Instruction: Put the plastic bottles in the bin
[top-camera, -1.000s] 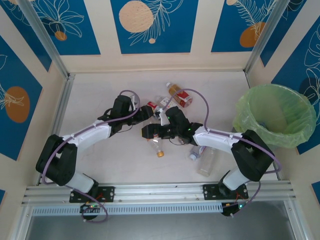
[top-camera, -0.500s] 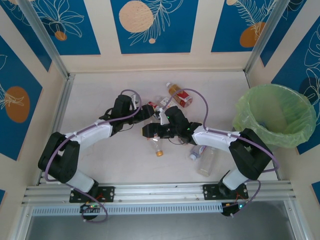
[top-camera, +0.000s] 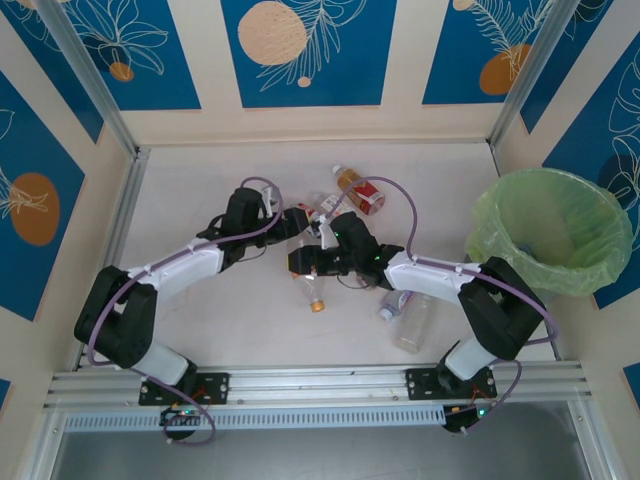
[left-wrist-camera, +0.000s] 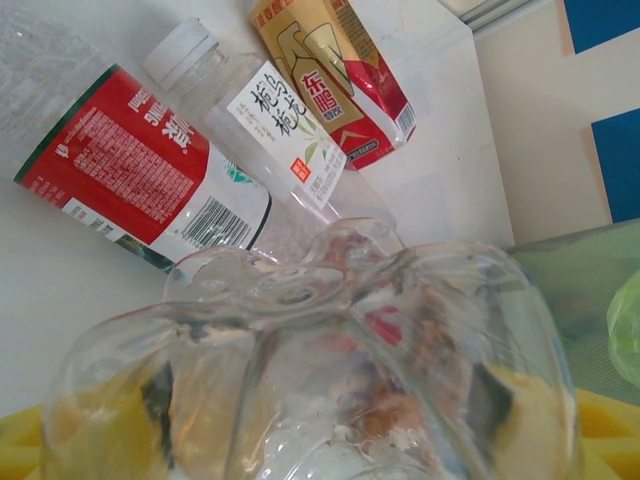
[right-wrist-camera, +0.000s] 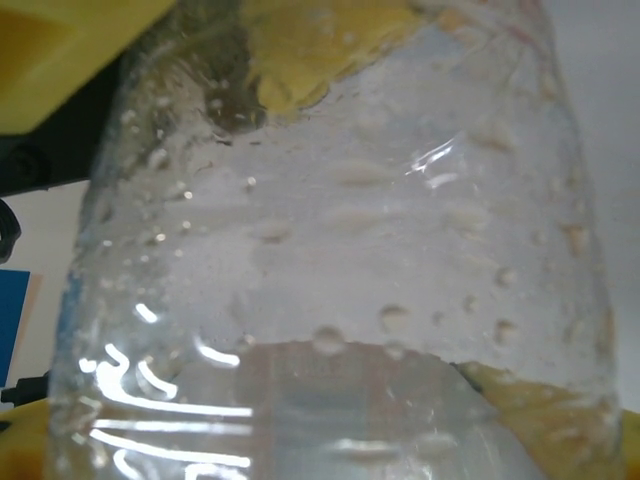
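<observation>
- Right claw (top-camera: 298, 263) is straddling a clear bottle (right-wrist-camera: 330, 250), likely bound for the bin (top-camera: 495, 240).
- Left claw (top-camera: 297, 221) is straddling a bottle base (left-wrist-camera: 310, 370).
- I cannot tell whether the left one is clenched.

Twin white-and-black arms
Left arm (top-camera: 190, 268) and right arm (top-camera: 430, 278): white link shells, black joints and bases, a lilac cable (top-camera: 258, 182) looping along each, yellow finger pads (right-wrist-camera: 60, 45) at wrist-view corners
</observation>
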